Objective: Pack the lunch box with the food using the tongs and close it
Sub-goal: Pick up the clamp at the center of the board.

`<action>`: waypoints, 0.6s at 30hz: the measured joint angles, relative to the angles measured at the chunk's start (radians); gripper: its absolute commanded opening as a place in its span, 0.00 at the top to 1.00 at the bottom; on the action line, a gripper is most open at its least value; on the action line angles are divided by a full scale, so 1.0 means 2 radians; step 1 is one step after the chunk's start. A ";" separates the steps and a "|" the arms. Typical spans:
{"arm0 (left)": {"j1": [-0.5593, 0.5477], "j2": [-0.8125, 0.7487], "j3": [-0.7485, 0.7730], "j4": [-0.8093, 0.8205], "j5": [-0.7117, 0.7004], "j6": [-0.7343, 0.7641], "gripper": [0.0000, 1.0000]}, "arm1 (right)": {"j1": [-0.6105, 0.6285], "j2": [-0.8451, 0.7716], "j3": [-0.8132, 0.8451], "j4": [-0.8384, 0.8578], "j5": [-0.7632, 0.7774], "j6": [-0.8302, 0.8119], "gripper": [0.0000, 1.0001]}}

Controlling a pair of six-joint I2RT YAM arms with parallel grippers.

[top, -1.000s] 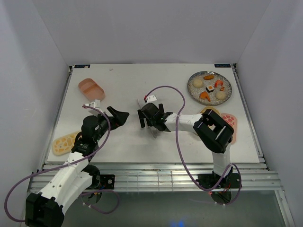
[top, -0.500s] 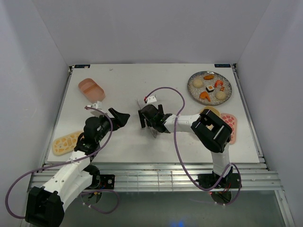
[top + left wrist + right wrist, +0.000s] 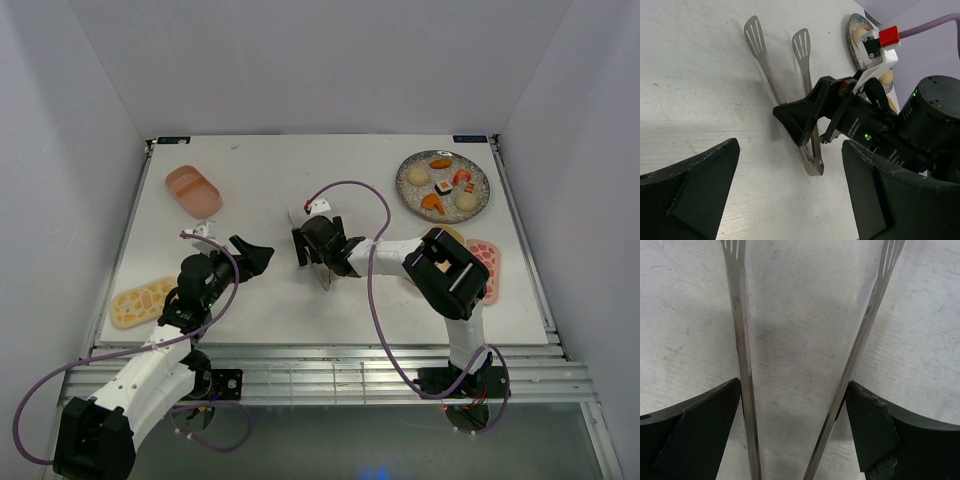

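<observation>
White table [image 3: 280, 180], seen from above and from both wrists.

Right arm [image 3: 450, 275] – reaches from the near right edge leftward to the table's middle. Its gripper [image 3: 318, 248] is spread wide and set low over the tongs. In the wrist view the two black fingers [image 3: 695, 435] stand outside the two blades, just beside them. Whether they touch the metal cannot be told; nothing is clamped.

Left arm [image 3: 150, 370] – reaches from the near left corner towards the middle. Its gripper [image 3: 258, 250] is likewise released and empty, pointing at the tongs from their left and apart from them.

Plate [image 3: 482, 190] – grey, speckled, at the far right.

Lunch box, in separate parts: pink tray [image 3: 193, 190] at the far left; yellow lid [image 3: 140, 302] at the near left edge; pink lid [image 3: 485, 262] near the right edge; tan tray [image 3: 445, 232] just beside it, largely hidden by the right arm.

Tongs [image 3: 324, 278] – flat on the table at centre, blades apart, slotted tips towards the far side, hinge towards the near side.

Food [image 3: 444, 187] – seven small pieces, all on the plate: two white balls, orange-topped pieces and a dark-wrapped roll in the middle.
</observation>
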 measured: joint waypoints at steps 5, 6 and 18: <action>0.000 -0.013 0.000 0.000 0.000 0.002 0.06 | -0.009 0.002 0.004 0.005 -0.014 -0.007 0.07; 0.000 -0.017 0.000 0.001 0.000 0.002 0.06 | -0.010 0.003 0.005 0.005 -0.015 -0.008 0.07; 0.000 -0.014 0.000 0.003 0.000 0.004 0.06 | -0.008 0.020 0.033 -0.017 -0.003 -0.012 0.10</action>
